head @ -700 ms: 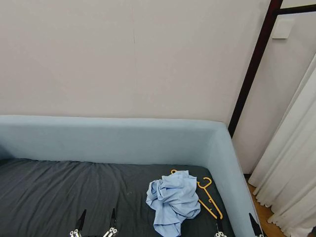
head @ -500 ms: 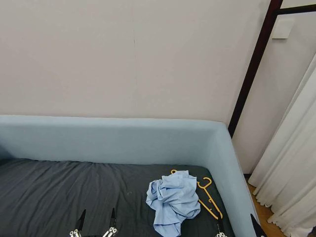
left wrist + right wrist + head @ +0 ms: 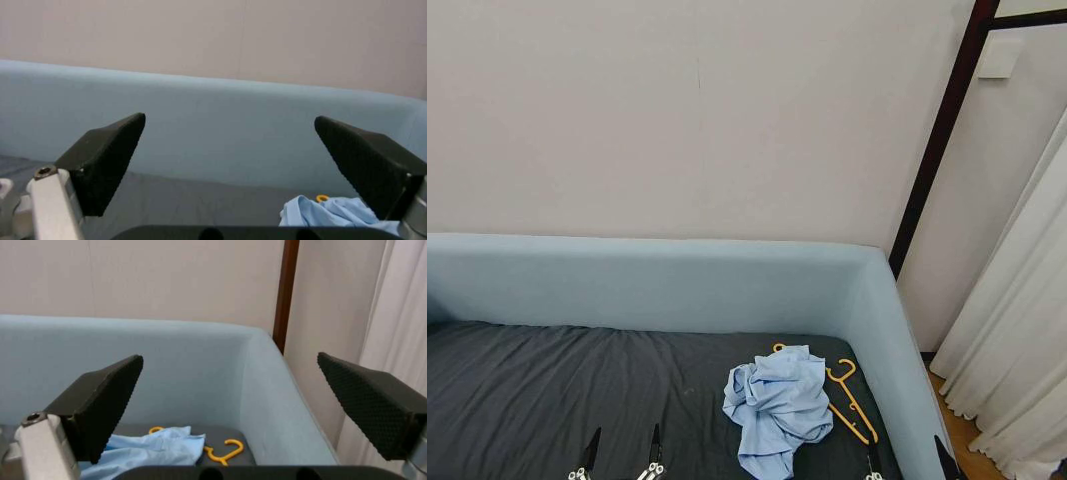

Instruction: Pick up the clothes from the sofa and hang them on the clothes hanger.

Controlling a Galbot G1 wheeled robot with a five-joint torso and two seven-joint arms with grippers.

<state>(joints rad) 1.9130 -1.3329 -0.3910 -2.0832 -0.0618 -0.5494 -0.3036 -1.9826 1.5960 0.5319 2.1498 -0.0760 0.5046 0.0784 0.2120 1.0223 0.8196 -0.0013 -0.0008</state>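
The crumpled blue garment [image 3: 777, 408] lies in the sofa's [image 3: 677, 285] right corner, partly over the orange hanger [image 3: 852, 421], while the left hand [image 3: 624, 448] and right hand [image 3: 904, 460] hover short of it, both spread wide and empty, apparently poised for a first grasp.

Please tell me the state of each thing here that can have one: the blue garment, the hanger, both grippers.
Blue garment: crumpled in a heap on the sofa seat, not held.
Orange hanger: lying flat on the seat, partly under the garment, empty.
Left gripper: open, holding nothing.
Right gripper: open, holding nothing.
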